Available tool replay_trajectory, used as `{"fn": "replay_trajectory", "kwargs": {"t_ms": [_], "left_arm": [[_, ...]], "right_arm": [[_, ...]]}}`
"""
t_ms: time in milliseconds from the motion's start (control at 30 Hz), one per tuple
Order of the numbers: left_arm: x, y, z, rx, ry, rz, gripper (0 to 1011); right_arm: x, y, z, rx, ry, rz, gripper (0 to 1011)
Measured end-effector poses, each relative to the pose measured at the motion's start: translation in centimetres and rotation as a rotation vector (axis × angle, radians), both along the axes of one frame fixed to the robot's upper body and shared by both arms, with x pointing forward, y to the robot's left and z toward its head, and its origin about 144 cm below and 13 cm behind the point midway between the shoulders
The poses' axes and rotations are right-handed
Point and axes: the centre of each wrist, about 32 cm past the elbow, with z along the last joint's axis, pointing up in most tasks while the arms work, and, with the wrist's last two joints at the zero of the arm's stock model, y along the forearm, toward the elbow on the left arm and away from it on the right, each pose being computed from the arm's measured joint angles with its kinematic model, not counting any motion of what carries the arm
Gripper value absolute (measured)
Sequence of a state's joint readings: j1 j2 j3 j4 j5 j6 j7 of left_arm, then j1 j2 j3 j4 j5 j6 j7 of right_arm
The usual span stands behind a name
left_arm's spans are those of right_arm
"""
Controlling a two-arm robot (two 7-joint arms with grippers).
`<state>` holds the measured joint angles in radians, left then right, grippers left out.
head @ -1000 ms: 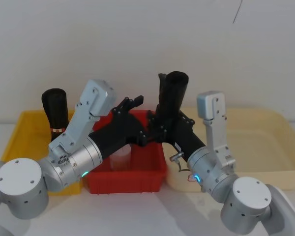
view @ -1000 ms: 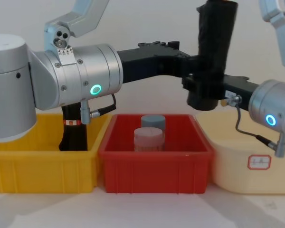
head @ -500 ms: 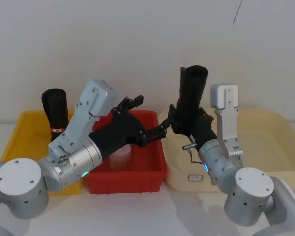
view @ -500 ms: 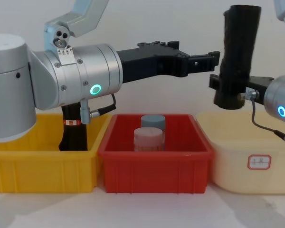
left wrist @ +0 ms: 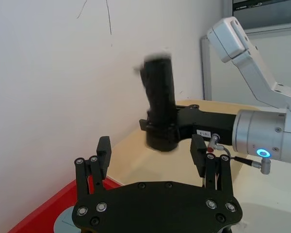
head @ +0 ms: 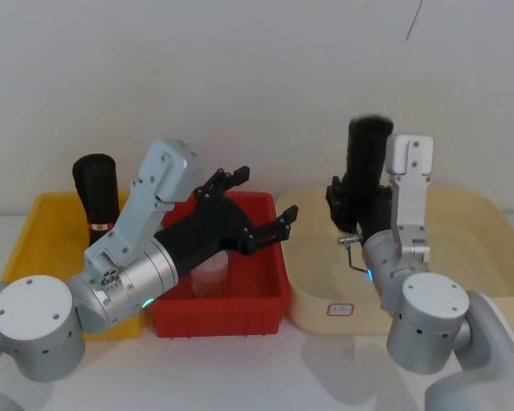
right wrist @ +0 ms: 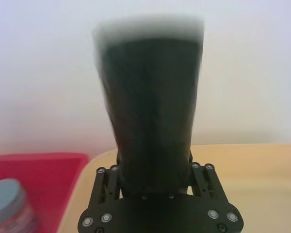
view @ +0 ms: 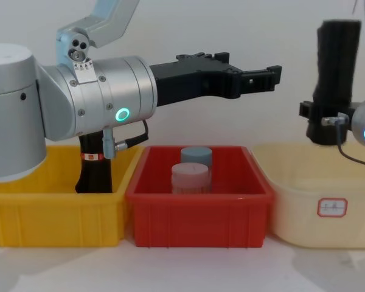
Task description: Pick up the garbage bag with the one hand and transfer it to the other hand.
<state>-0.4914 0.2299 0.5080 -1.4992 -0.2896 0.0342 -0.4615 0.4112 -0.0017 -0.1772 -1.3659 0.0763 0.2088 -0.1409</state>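
The garbage bag (head: pixel 367 163), a thick black roll, stands upright in the air over the beige bin (head: pixel 463 248). My right gripper (head: pixel 358 210), on the blue-ringed wrist, is shut on its lower part. The bag (view: pixel 336 67) hangs clear of the bin rim in the chest view, held by the right gripper (view: pixel 321 118). My left gripper (head: pixel 259 201), on the green-ringed wrist, stands open with nothing in it above the red bin (head: pixel 265 300), a gap to the left of the bag. The left wrist view has the left gripper (left wrist: pixel 151 153) facing the bag (left wrist: pixel 159 102).
A yellow bin (head: pixel 34 223) at the left holds a slimmer black roll with a red-and-white band (head: pixel 97 193). Two lidded jars (view: pixel 190 176) (view: pixel 196 155) stand in the red bin (view: pixel 198 201). A white wall runs behind the bins.
My right gripper has carried the garbage bag rightward, away from the left gripper, from above the red bin to over the beige bin. The left arm has stayed in place.
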Motion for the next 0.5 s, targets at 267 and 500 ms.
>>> {"fn": "replay_trajectory", "kwargs": {"t_ms": [267,500], "left_arm": [[0.0,0.0,0.0,0.000,0.000,0.000,1001],[0.0,0.0,0.0,0.000,0.000,0.001,1001]], "right_arm": [[1.1,0.2,0.3,-0.004,0.029,-0.122,813],[2.2,0.5,0.4,-0.010,0.056,-0.235,993]]}}
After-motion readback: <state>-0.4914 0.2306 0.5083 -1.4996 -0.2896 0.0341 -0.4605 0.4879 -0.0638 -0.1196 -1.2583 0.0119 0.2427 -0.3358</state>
